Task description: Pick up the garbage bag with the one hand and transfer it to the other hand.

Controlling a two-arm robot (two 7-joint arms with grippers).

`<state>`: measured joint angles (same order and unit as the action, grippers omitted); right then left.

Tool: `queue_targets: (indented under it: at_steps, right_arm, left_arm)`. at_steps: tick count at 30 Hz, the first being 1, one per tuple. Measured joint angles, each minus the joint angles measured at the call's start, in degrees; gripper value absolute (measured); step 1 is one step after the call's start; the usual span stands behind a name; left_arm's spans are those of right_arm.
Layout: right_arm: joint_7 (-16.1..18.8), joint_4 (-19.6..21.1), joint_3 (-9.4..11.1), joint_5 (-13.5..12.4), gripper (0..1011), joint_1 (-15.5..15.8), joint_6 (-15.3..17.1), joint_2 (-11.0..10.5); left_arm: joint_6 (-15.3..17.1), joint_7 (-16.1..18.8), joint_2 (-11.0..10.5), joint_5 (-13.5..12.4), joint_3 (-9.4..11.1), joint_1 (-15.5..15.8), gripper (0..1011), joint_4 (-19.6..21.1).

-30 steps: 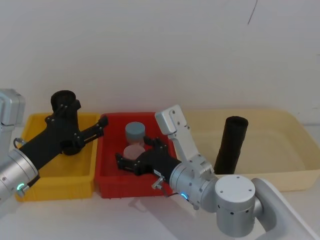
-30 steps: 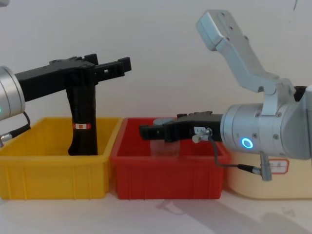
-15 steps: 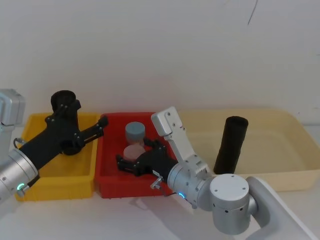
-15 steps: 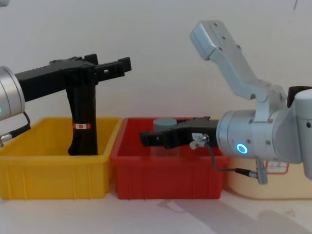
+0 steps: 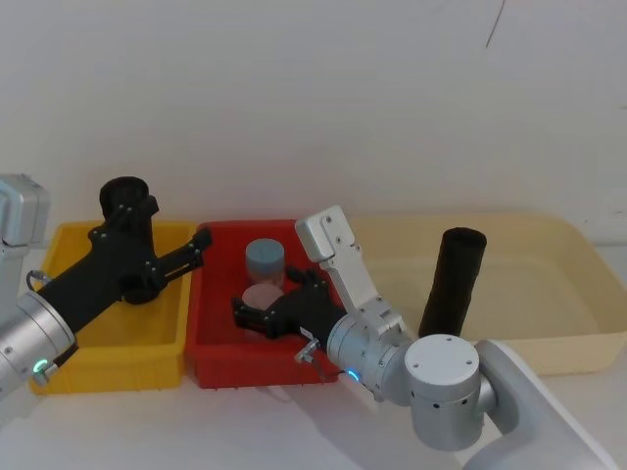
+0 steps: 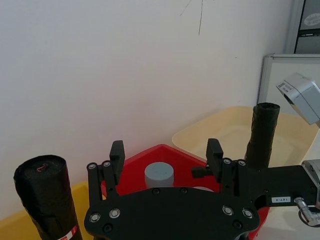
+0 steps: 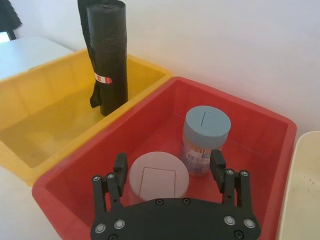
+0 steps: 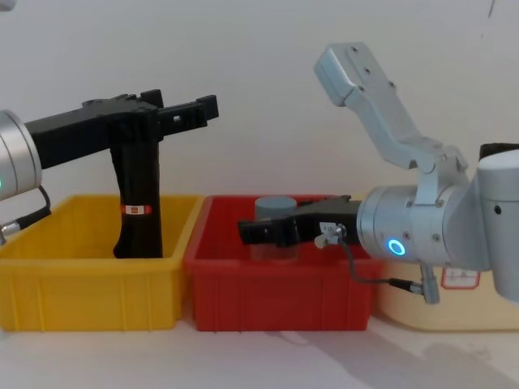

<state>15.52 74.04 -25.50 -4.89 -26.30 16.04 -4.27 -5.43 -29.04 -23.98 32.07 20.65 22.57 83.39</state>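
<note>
Head view gives you the wide cream tray [image 5: 578, 294], where the plain matte black garbage bag roll [image 5: 453, 284] stands nearly upright, top leaning slightly right. Your green-ringed left gripper [image 5: 191, 253] hovers spread over the yellow bin [image 5: 69, 367]; your blue-ringed right gripper [image 5: 257, 314] gapes empty over the red bin [image 5: 211, 364].

Matte black garbage bag [image 5: 452, 282], plastic.
</note>
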Motion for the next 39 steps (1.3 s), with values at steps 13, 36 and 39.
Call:
queue_targets:
  at_steps: [13,36,39]
  right_arm:
    - [1.3,-1.0,0.1,0.4,1000,-0.6,1.3,-0.1]
    - [3.5,0.5,-0.1,-0.9,667,-0.5,4.2,-1.1]
    - [3.6,1.0,0.3,-1.5,667,-0.3,4.1,-1.1]
  left_arm:
    - [0.0,0.0,0.0,0.0,0.0,0.0,1002,0.0]
    - [0.0,0.0,0.0,0.0,0.0,0.0,1001,0.0]
    - [0.0,0.0,0.0,0.0,0.0,0.0,1002,0.0]
